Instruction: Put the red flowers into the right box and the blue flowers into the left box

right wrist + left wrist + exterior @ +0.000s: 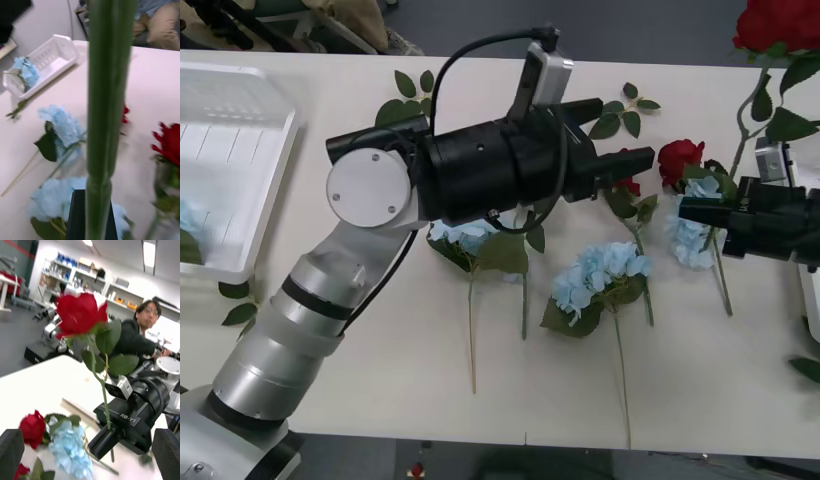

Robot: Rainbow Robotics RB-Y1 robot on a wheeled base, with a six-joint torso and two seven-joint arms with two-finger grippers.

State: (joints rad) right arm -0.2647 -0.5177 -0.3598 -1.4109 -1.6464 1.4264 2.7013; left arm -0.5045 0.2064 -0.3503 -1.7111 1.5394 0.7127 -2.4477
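Observation:
My right gripper (715,215) is shut on the thin stem of a red rose (780,25), which stands upright above the table's right side; the bloom (80,313) and stem (105,112) show close up. My left gripper (620,135) reaches across the middle of the table, open, with nothing between its fingers (11,453). Two more red roses (680,160) lie just beyond it. Three blue flowers (600,275) lie on the table, one (465,235) under the left arm and one (692,235) beside the right gripper. The left box (240,130) holds a blue flower (24,71).
A narrow pale edge of the right box (812,295) shows at the table's right side. Loose green leaf sprigs (410,95) lie at the back and beside the left box (235,300). A person sits behind the table's right end.

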